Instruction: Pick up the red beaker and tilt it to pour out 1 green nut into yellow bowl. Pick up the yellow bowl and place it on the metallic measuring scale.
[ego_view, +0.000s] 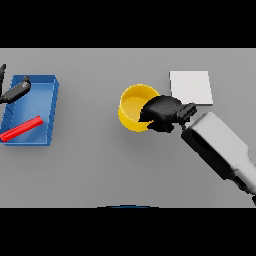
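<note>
We saw a smooth, matt yellow bowl (131, 107), a pale matt scale plate (190, 86) and a dull grey desk (100, 170).

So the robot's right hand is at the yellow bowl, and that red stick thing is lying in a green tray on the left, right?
Nearly. The tray is blue, not green. The head view shows the red stick lying in it on the left, while the right hand is at the yellow bowl, gripping its rim.
</note>
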